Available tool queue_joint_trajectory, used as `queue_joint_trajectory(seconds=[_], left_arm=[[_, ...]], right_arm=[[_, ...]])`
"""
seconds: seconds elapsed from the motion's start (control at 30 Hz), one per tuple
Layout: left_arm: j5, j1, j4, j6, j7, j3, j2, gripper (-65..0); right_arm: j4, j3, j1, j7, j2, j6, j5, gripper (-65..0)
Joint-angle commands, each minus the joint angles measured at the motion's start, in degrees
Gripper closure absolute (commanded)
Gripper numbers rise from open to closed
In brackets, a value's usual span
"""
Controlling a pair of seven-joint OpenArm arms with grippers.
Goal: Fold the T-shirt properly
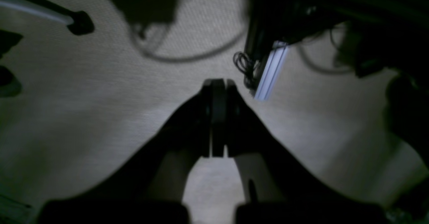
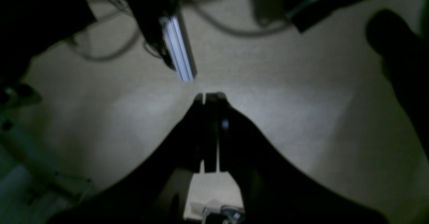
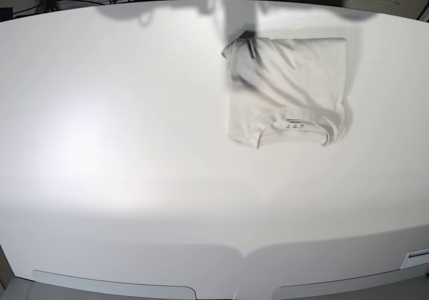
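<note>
The T-shirt (image 3: pixel 288 89) is seen folded into a compact rectangle on the white desk (image 3: pixel 114 146), in the far right part of the base view, collar toward the near edge. The left end effector (image 1: pixel 218 83) and the right end effector (image 2: pixel 210 96) are both closed, nothing gripped, and no contact with the T-shirt is shown.
</note>
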Motion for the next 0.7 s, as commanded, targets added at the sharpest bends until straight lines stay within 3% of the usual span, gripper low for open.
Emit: queue_joint_trajectory(seconds=[0.0,0.07,0.3,0.47,0.67], left_arm=[[0.0,-0.6,-0.8,1.0,-0.4,0.5,-0.3,0.0],[0.0,-3.3,-2.8,3.1,-1.0,0.9,0.7,0.0],[0.2,-10.3,-6.2,3.3,-0.9,0.9,4.4,0.0],[4.1,-11.5,-6.3,4.6,-1.8,0.9,6.9,0.0],[4.1,-11.5,-6.4,5.2,-2.6,0.9,7.5,0.0]], right_arm=[[-1.5,0.1,0.8,0.8,1.0,0.1,-1.2,0.0],[-4.8,0.1,3.7,3.2,1.1,-0.5,-3.1,0.0],[-12.0,0.1,12.1,5.0,-0.4,-0.8,-3.4,0.0],[-12.9,0.0,13.2,5.3,-1.9,-0.8,-3.4,0.0],[-12.9,0.0,13.2,5.3,-2.0,-0.8,-3.4,0.0]])
